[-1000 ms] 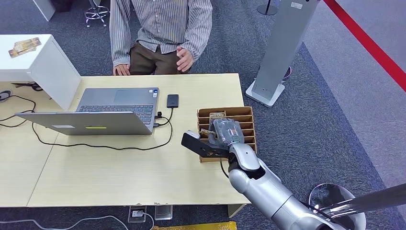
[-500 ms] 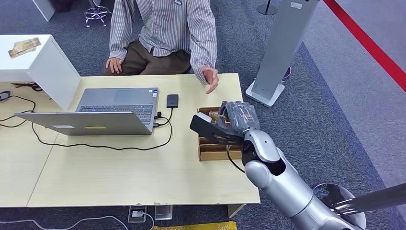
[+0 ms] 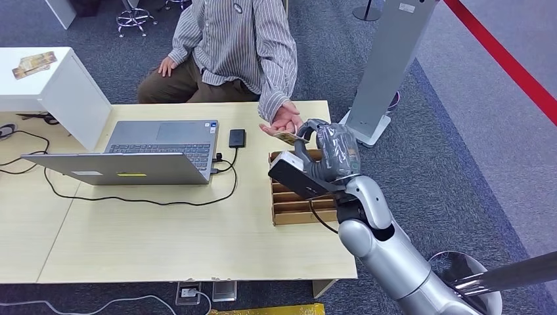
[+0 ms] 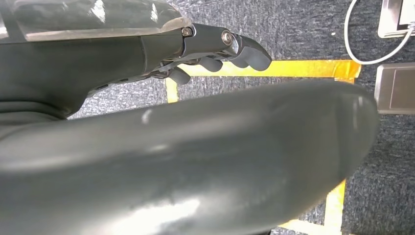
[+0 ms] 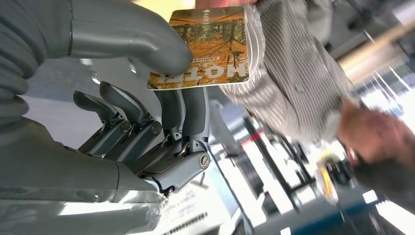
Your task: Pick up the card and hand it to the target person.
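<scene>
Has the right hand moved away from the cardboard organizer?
Yes. The right hand rose from the cardboard organizer toward the desk's far edge, bringing the card to the person's palm.

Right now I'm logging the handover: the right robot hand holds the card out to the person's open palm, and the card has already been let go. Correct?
Not quite. The card is not let go: the right wrist view shows the right robot hand pinching it between thumb and fingers. It is indeed held out at the person's open palm.

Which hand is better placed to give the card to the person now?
The right hand. It pinches the card and holds it at the person's open palm over the desk. The left hand hangs low over the floor, holding nothing.
</scene>
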{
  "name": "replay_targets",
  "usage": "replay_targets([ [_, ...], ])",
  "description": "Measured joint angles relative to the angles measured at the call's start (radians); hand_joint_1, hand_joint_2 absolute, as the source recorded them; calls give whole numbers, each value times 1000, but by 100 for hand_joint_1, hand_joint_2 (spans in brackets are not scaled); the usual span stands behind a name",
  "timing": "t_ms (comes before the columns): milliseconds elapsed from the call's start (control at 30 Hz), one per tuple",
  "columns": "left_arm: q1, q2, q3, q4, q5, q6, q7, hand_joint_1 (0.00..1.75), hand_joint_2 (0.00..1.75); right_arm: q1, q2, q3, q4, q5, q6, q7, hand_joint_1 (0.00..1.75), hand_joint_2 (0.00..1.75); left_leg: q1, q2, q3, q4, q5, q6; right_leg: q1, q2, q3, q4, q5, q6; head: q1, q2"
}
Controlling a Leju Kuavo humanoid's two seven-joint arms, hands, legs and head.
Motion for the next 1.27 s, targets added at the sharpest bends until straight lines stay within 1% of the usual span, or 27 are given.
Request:
replay_targets([
  [100,-2,-2,-1,0,-3,0,-2,0,0,-4,16,-6,73,24,-133,-59,175,175,0,0,0,0,0,0,0,0,0,0,0,0,0,0],
  [167,-3,-2,-3,0,-5,1,-3,0,0,-8,24,-8,118,25,-183,-75,175,175,0,0,0,0,0,0,0,0,0,0,0,0,0,0],
  [300,-6,-2,-12,0,-11,2,-1,0,0,-14,41,-9,195,5,-236,-103,175,175,0,0,0,0,0,0,0,0,0,0,0,0,-1,0],
  [467,-9,-2,-15,0,-12,3,1,0,0,-26,61,-8,267,-12,-266,-120,175,175,0,0,0,0,0,0,0,0,0,0,0,0,-1,0],
  [600,-8,-2,-16,0,-12,0,-6,0,175,-31,74,-5,303,-34,-273,-127,0,175,0,0,0,0,0,0,0,0,0,0,0,0,-1,0],
  [633,-8,-2,-16,0,-12,0,-12,0,175,-32,77,-4,310,-41,-274,-129,0,175,0,0,0,0,0,0,0,0,0,0,0,0,-1,0],
  [767,-8,-2,-17,0,-8,-1,-40,0,0,-37,86,0,332,-74,-284,-140,0,175,0,0,0,0,0,0,0,0,0,0,0,0,0,0],
  [833,-7,-2,-17,0,0,0,-41,0,0,-39,89,2,339,-99,-284,-144,0,175,0,0,0,0,0,0,0,0,0,0,0,0,0,0],
  [1000,-6,-2,-17,0,24,11,-27,0,0,-36,98,7,340,-212,-273,-167,0,175,0,0,0,0,0,0,0,0,0,0,0,0,-1,0],
  [1067,-6,-2,-16,0,31,16,-22,0,0,-30,99,8,330,-268,-253,-172,0,175,0,0,0,0,0,0,0,0,0,0,0,0,-1,0],
  [1200,-4,-1,-15,0,41,26,-11,0,0,-5,95,6,292,-443,-179,-190,0,175,0,0,0,0,0,0,0,0,0,0,0,0,0,0],
  [1267,-3,-1,-15,0,42,28,-9,0,0,1,93,5,283,-476,-166,-194,0,175,0,0,1,0,0,0,0,0,0,0,0,0,0,0],
])
